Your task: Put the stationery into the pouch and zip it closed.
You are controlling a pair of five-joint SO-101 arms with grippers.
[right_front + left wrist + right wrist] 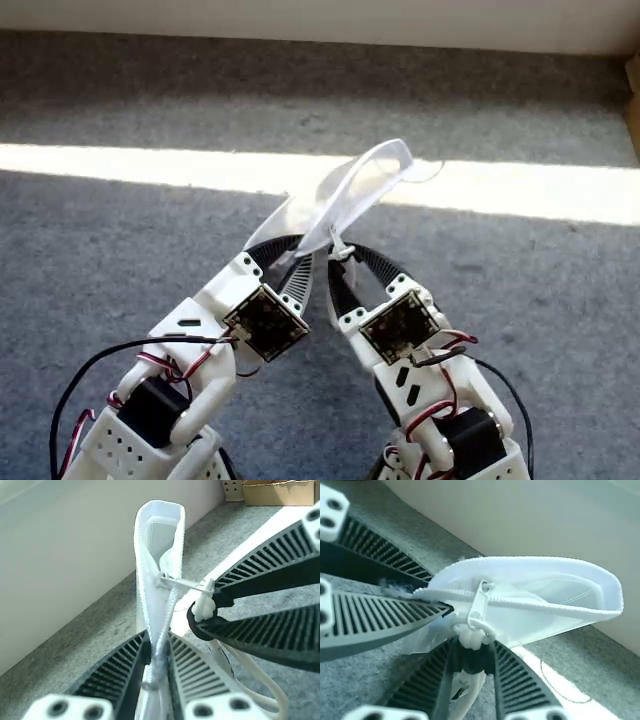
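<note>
White translucent zip pouch (350,195) is being held aloft over grey carpet (120,250) | my left gripper (157,647) is pinching its zipped end as an anchor | my right gripper (470,652) is clamping the white cord pull (469,636) so tugging can close the half-run zipper.

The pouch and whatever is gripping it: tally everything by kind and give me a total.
Grippers: 2, the left gripper and the right gripper
Pouches: 1, the clear pouch
Zipper pulls: 1, the zipper pull
Total: 4
</note>
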